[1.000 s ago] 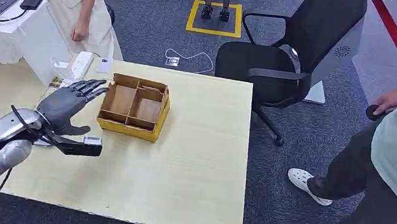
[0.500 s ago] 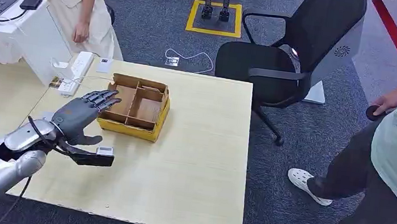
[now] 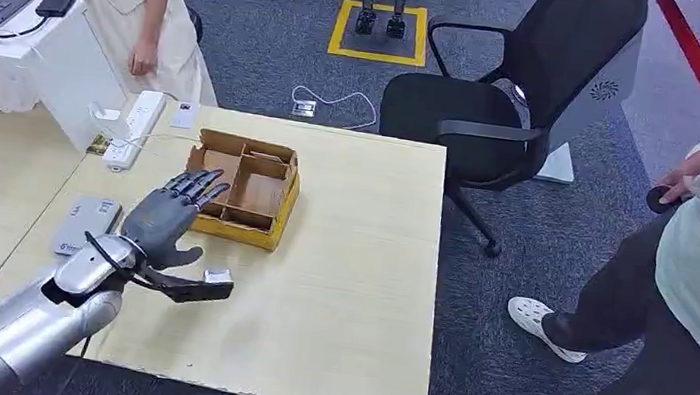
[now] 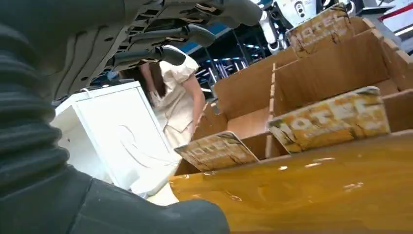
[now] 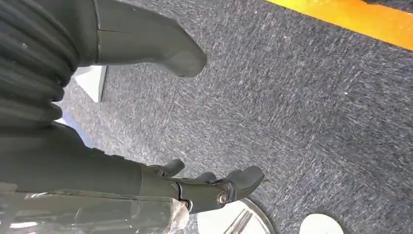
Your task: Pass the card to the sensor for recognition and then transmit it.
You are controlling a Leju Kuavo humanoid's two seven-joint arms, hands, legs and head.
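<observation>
A: Left hand status?
B: Fingers spread, empty, above the table beside the divided cardboard box. Right hand hangs loosely spread over carpet.
A: Card location?
B: Cannot tell; grey sensor lies by the forearm.

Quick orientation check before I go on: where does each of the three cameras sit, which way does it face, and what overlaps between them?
Head view: high on the body, facing forward and down at the table; left arm and left hand show.
Left wrist view: behind the left hand, low, facing the cardboard box.
Right wrist view: behind the right hand, facing carpet.
Shared: head and left wrist views both show the box and the person in a cream dress.
</observation>
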